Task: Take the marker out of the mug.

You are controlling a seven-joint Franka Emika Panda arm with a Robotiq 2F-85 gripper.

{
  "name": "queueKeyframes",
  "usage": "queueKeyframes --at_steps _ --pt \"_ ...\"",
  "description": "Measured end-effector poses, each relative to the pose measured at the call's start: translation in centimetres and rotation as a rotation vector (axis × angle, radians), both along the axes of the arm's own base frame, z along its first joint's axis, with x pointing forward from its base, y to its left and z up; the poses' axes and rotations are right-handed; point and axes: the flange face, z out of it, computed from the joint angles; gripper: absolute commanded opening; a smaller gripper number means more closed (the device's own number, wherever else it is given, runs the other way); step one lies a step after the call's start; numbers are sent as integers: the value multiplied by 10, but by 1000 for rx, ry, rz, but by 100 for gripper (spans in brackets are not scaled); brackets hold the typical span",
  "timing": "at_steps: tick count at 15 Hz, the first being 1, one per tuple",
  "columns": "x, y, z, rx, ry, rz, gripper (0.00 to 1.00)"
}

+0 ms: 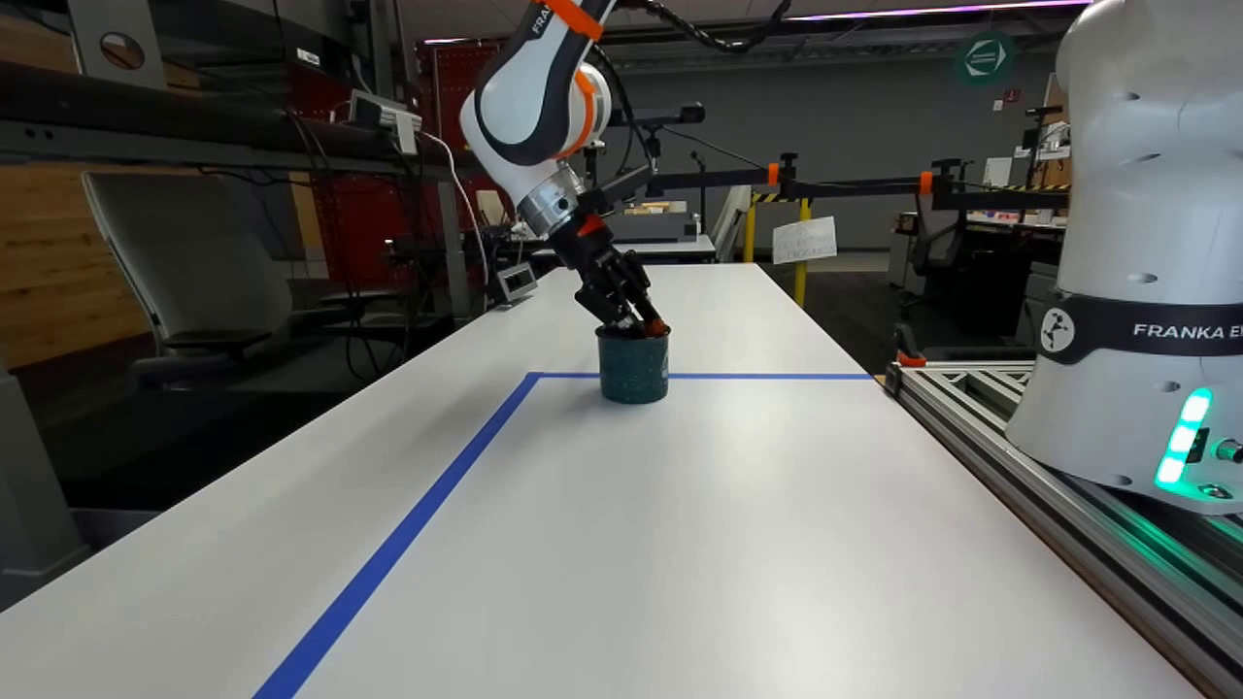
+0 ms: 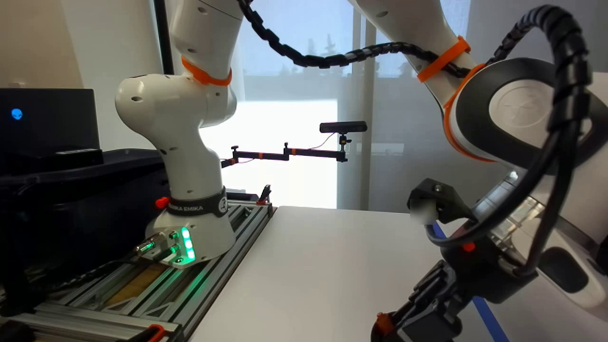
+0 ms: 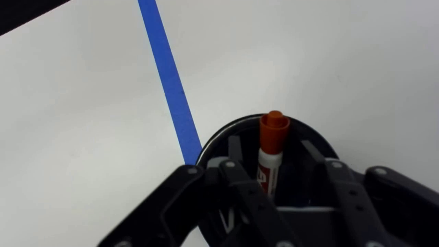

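The orange-capped marker (image 3: 271, 155) stands cap-up in the teal mug (image 1: 633, 371); the pincer (image 3: 273, 149) is spread, straddling the marker. Best to close evenly, gently, then lift along its length, leaving the mug on the counter (image 1: 777, 544).

The robot base (image 2: 197, 237) stands on a metal frame (image 2: 218, 270) along the left edge of the white tabletop (image 2: 308, 275); a camera (image 2: 343, 127) on a black bar (image 2: 314, 153) shows above the far edge. The end effector (image 2: 403, 327) slants down toward the left edge, blue tape (image 2: 489, 319) behind it, the orange end of the marker (image 2: 385, 323) just beside its lower part.
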Motion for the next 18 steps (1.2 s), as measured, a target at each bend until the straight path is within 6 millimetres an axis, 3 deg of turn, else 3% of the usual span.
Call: queueKeyframes --at_steps 7,8,9,12,13,18 --pt "-2 1 -11 4 21 0 44" --pt "-3 1 -13 5 24 0 37" --pt "-3 1 -15 5 27 1 20" --pt "-4 2 -18 8 34 3 0" --pt "-4 3 -19 9 35 3 5" --pt "-5 4 -14 5 47 -8 5"
